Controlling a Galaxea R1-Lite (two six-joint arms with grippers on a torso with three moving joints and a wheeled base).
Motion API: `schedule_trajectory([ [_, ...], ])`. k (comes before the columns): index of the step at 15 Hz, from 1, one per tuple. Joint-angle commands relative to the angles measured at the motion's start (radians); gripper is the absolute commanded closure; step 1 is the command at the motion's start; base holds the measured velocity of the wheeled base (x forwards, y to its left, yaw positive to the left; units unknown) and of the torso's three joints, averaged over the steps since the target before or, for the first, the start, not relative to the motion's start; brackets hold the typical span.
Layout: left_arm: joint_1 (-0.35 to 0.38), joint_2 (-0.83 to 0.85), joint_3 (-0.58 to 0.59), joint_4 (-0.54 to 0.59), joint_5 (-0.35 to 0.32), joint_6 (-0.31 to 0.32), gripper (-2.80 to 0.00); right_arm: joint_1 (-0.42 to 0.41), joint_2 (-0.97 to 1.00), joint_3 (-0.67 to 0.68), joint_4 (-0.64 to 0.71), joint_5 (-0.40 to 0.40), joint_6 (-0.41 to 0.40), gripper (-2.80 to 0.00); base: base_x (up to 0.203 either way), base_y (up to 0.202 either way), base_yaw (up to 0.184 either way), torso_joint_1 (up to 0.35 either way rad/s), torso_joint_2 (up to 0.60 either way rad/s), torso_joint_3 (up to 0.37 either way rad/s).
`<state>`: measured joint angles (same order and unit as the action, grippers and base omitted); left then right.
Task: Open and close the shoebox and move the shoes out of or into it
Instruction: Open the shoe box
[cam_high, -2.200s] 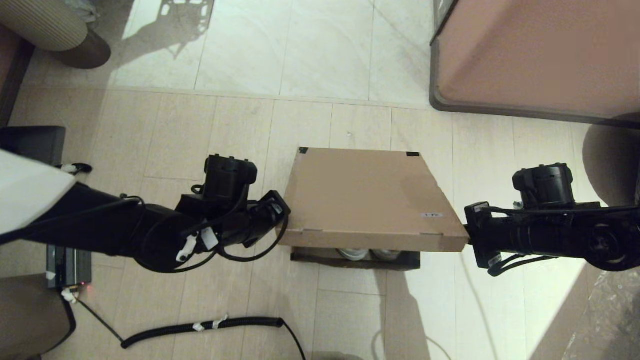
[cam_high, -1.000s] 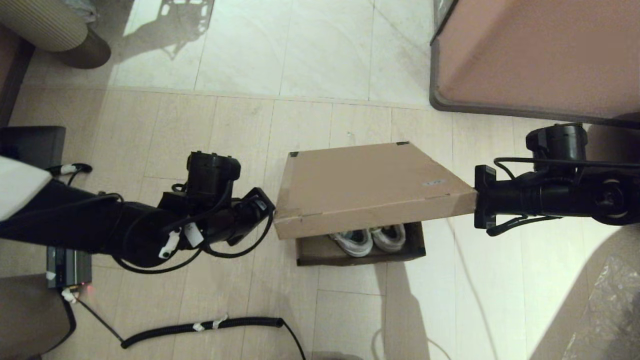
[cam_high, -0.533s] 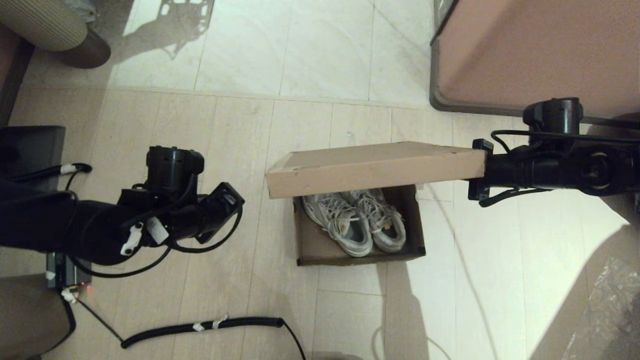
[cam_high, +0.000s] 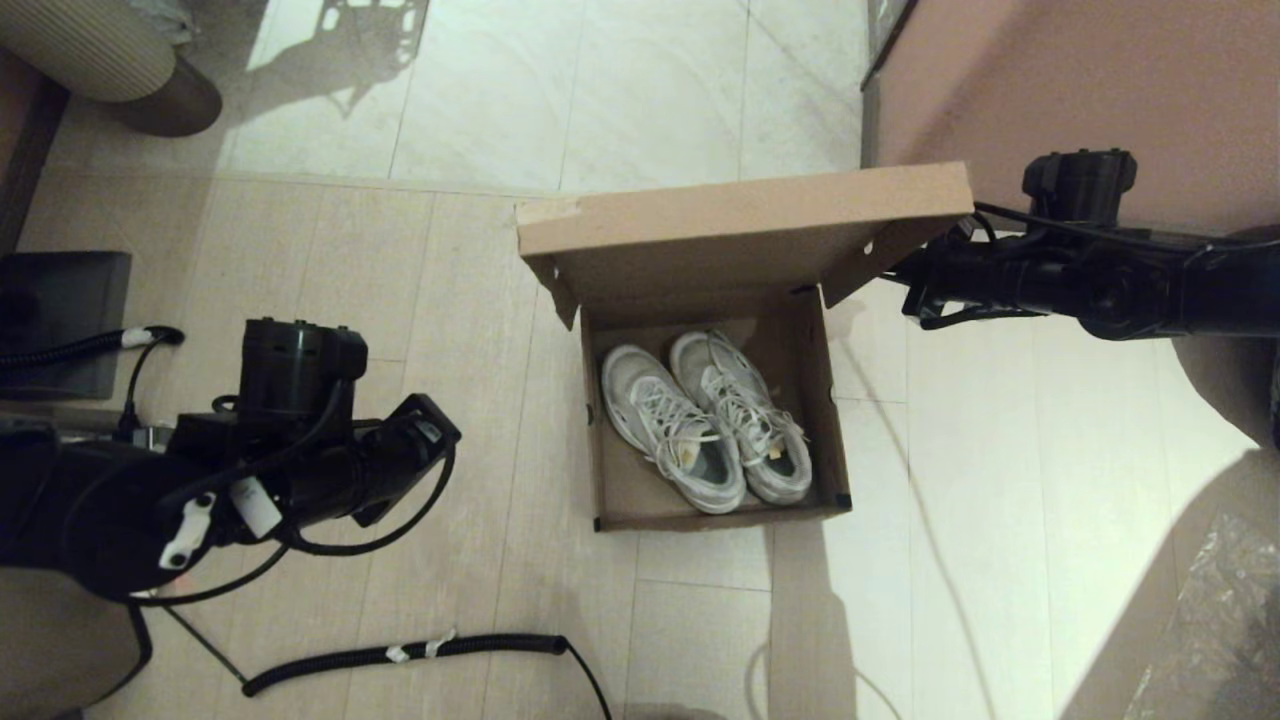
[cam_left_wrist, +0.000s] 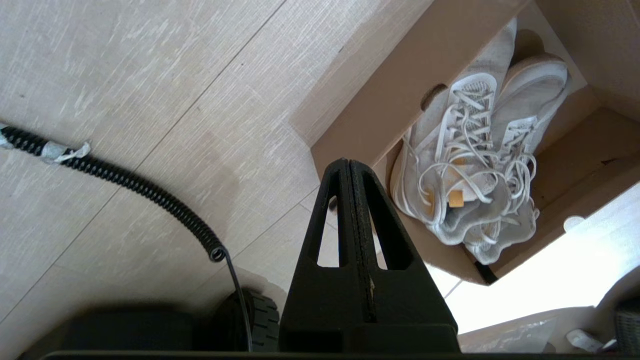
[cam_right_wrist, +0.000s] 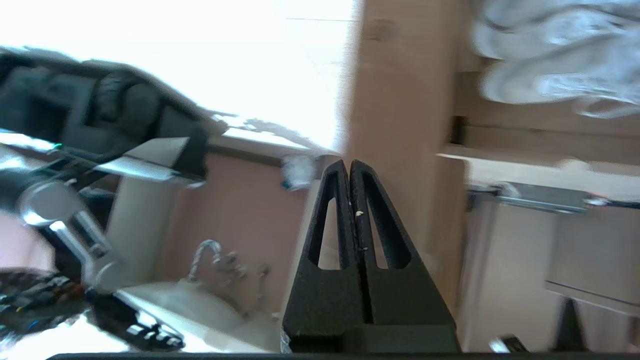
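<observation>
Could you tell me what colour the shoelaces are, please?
White, on the shoes; clearest in the left wrist view.

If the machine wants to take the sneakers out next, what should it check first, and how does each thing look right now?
1. Lid swung up clear of the box opening: ok.
2. Both shoes in plain view inside the shoebox, side by side: ok.
3. Left claw free to grab: not ok, its fingers are pressed shut, holding nothing, over the floor beside the box.
4. Right claw at the lid's right edge: shut, holding nothing; whether it touches the lid, cannot tell.
5. Lid stays up unaided: cannot tell.
6. Coiled cable on the floor clear of the box: ok.
</observation>
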<state>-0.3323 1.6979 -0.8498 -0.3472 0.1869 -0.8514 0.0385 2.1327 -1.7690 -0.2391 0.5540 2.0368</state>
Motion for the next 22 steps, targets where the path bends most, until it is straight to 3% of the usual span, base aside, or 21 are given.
schedule_trajectory([
  [1, 0.001, -0.026, 0.012, -0.003, 0.002, -0.005, 0.00, 0.000, 0.047, -0.017, -0.011, -0.003, 0.021, 0.00, 0.000, 0.000, 0.000, 0.000, 0.00, 0.000],
  [5, 0.001, -0.026, 0.009, -0.003, 0.003, -0.005, 0.00, -0.015, 0.049, 0.002, 0.005, -0.003, 0.012, 0.00, 0.000, 0.000, 0.000, 0.000, 0.00, 0.000],
  [7, 0.004, -0.032, 0.006, -0.001, 0.005, 0.000, 0.00, 0.055, 0.054, 0.014, 0.052, -0.004, -0.025, 0.00, 0.000, 0.000, 0.000, 0.000, 0.00, 0.000],
  [12, -0.014, -0.016, 0.023, 0.005, 0.008, 0.014, 0.00, 0.057, 0.038, 0.147, 0.192, -0.186, -0.633, 0.00, 0.000, 0.000, 0.000, 0.000, 0.00, 0.000],
  [15, -0.073, 0.140, -0.048, -0.022, 0.005, 0.010, 0.00, 0.033, -0.007, 0.306, 0.218, -0.298, -0.886, 0.00, 0.000, 0.000, 0.000, 0.000, 0.00, 0.000],
  [22, -0.172, 0.380, -0.258, -0.061, 0.003, 0.012, 0.00, 0.033, 0.043, 0.372, 0.218, -0.301, -0.905, 0.00, 0.000, 0.000, 0.000, 0.000, 0.00, 0.000],
])
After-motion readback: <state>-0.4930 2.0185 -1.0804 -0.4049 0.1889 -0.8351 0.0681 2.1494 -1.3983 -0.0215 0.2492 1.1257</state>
